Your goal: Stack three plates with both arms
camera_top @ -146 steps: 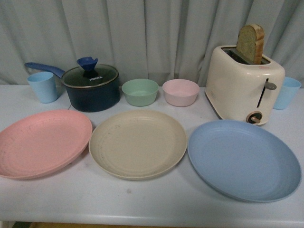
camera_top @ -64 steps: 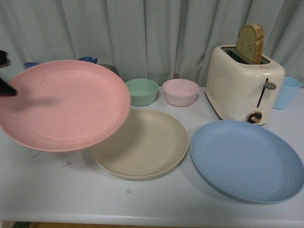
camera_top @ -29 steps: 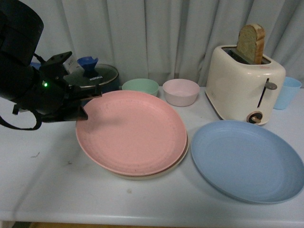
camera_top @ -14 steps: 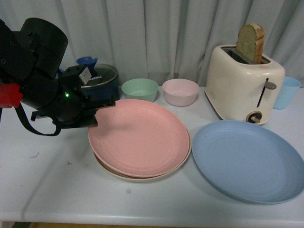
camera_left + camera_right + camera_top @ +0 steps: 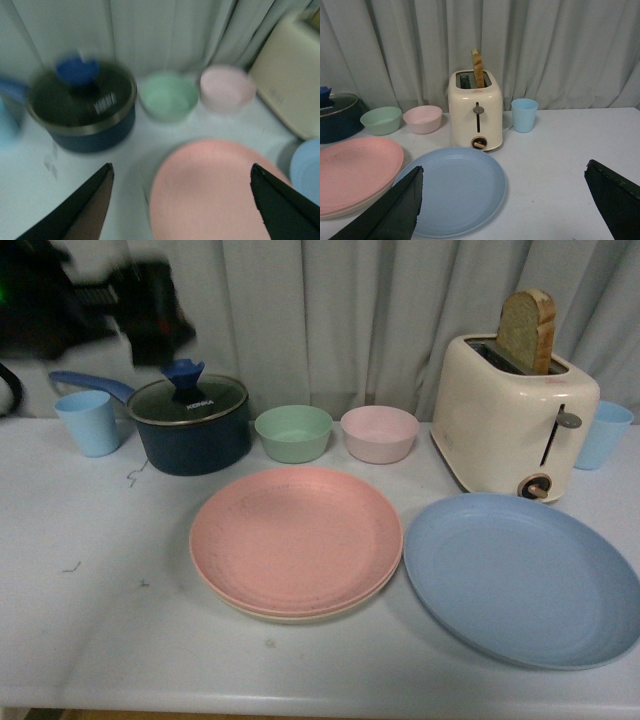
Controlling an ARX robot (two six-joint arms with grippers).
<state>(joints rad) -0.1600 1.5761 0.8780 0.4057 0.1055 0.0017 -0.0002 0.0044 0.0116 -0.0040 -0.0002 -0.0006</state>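
The pink plate [image 5: 295, 537] lies on top of the cream-beige plate [image 5: 300, 612] at the table's middle; only the cream rim shows. The light blue plate [image 5: 522, 577] lies alone to the right. My left arm [image 5: 95, 310] is blurred, high at the far left, away from the plates. In the blurred left wrist view the left gripper [image 5: 182, 200] is open and empty above the pink plate [image 5: 210, 195]. My right gripper [image 5: 505, 200] is open and empty, over the table beside the blue plate [image 5: 454, 195]. The right arm is out of the front view.
A dark saucepan with a glass lid [image 5: 190, 420], a green bowl [image 5: 294, 432] and a pink bowl [image 5: 379, 433] stand behind the plates. A cream toaster [image 5: 515, 415] with bread stands at the back right. Light blue cups [image 5: 88, 422] [image 5: 603, 435] stand at both back corners.
My left gripper let go of the pink plate, which now rests on the cream-beige plate. The left arm rose and drew back to the upper left.
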